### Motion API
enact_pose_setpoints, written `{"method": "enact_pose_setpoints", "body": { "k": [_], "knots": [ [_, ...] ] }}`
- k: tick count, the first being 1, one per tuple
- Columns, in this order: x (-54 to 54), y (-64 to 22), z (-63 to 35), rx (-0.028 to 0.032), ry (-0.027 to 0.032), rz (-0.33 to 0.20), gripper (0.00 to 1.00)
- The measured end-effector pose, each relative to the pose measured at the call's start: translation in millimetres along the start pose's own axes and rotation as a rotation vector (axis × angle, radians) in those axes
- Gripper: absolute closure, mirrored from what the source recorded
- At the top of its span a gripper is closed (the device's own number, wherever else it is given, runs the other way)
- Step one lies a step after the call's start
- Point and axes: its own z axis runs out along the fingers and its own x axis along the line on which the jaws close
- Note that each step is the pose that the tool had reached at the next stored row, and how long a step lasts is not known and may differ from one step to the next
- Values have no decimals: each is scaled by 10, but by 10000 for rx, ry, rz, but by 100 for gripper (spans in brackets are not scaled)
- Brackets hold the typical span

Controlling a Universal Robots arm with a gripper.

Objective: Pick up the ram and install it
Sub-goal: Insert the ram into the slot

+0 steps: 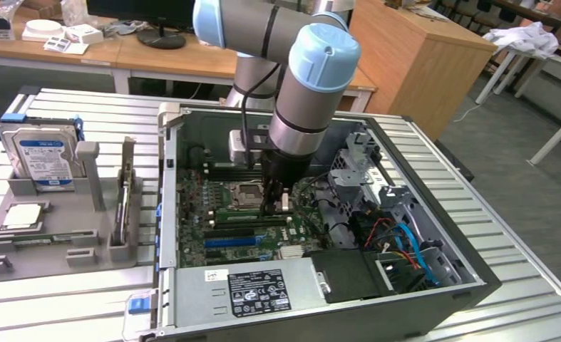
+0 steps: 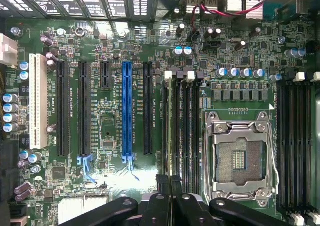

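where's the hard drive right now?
On the exterior view's left, outside the computer case: the hard drive stands upright at the far end of the grey rack beside the case.

In the wrist view the pincer [image 2: 168, 182] was cut off by the picture's edge, leaving just its dark links and closed fingers over the memory slots [image 2: 181, 131]. Whether the ram sat between those fingers could not be told. The motherboard [image 2: 115, 51] ran out of that picture on at least 2 sides. In the exterior view the arm [image 1: 299, 107] hid the middle of the board and most of the pincer. Print on the hard drive [image 1: 40, 153] and the power supply label [image 1: 258, 291] was too small to read.
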Motion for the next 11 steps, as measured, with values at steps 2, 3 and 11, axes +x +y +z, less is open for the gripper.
{"method": "enact_pose_setpoints", "body": {
  "k": [2, 3, 11],
  "knots": [
    [0, 0, 1, 0, 2, 0, 88],
    [1, 1, 1, -1, 3, 0, 88],
    [-6, -6, 2, 0, 3, 0, 88]
  ]
}}
